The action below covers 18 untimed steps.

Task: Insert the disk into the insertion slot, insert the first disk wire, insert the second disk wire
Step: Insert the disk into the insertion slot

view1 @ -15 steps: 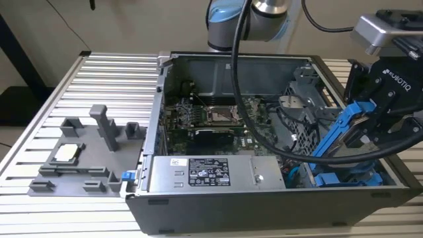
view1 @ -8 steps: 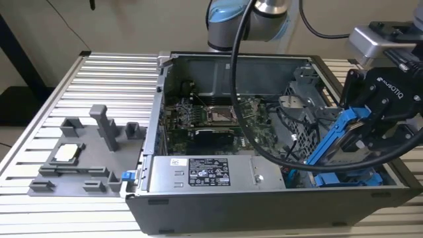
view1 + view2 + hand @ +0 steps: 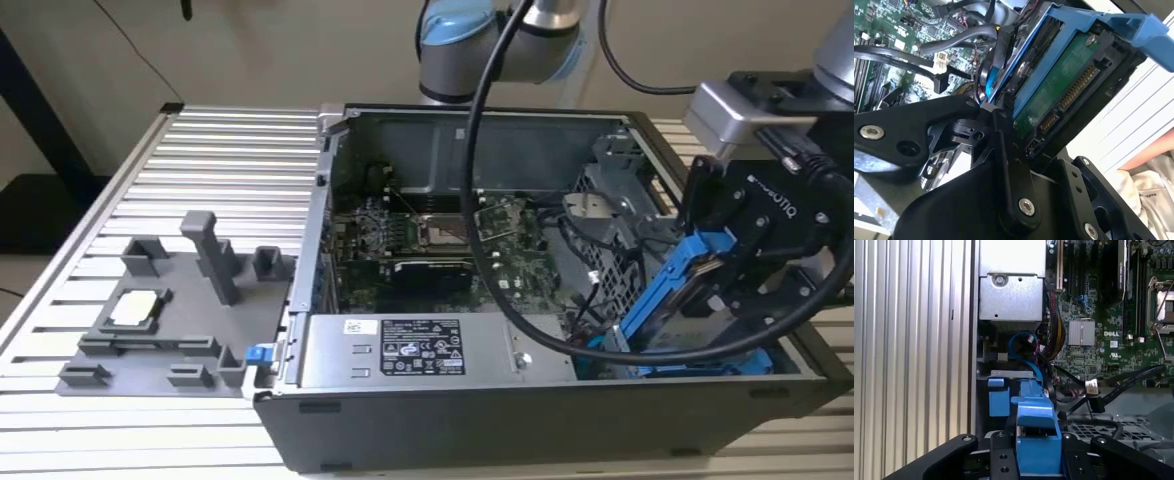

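We see the gripper [image 3: 731,285] clamped on the disk [image 3: 667,300], its black fingers [image 3: 999,457] pressed against either side of the bright blue frame in the first wrist view. The disk hangs steeply tilted at the end of the open computer case [image 3: 534,425] that lies toward the exterior view's right. Its lower end is down inside the case and its upper blue tab stands above the case rim. We cannot tell whether that lower end touches anything inside.

In the second wrist view the disk [image 3: 1064,85] shows its green circuit board and a bare row of gold connector contacts. Black cables [image 3: 949,45] lie over the motherboard [image 3: 889,30] just beside it.

The case rests on the ribbed metal counter [image 3: 227,150], nearer the counter's edge at the exterior view's right. The labelled power supply box [image 3: 414,350] sits along the case's near wall, just beside the disk's lower end. A grey fixture [image 3: 160,345] stands on the counter toward its edge at the exterior view's left, well apart from the gripper. The arm [image 3: 481,45] rises behind the case's far wall.
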{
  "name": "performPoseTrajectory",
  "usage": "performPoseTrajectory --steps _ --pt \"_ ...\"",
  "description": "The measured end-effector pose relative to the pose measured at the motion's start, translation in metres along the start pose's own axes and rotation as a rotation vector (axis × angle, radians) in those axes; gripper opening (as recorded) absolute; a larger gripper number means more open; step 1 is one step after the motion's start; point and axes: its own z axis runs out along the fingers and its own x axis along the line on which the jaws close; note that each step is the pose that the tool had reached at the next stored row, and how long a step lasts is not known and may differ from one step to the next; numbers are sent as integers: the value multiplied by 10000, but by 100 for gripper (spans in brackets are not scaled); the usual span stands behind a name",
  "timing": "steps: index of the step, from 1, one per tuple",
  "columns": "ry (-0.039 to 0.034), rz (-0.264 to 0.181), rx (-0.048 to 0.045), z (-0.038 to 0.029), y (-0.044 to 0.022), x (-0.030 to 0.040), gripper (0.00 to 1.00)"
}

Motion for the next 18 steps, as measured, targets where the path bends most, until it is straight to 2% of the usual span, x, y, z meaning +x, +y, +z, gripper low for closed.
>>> performPoseTrajectory --steps 5,7,9,10,15,16,17,18 --pt "-11 -3 5 90 -7 0 33" --pt "-1 -2 0 93 -6 0 34" --pt "3 -1 -10 82 -4 1 47" --pt "3 0 -21 55 -2 1 47" --pt "-2 0 -41 -167 10 -3 47" --pt "1 -1 -41 -185 11 -5 47" --pt "-4 -3 -19 -186 11 -7 47" --pt "-8 -7 104 -187 13 -10 47"
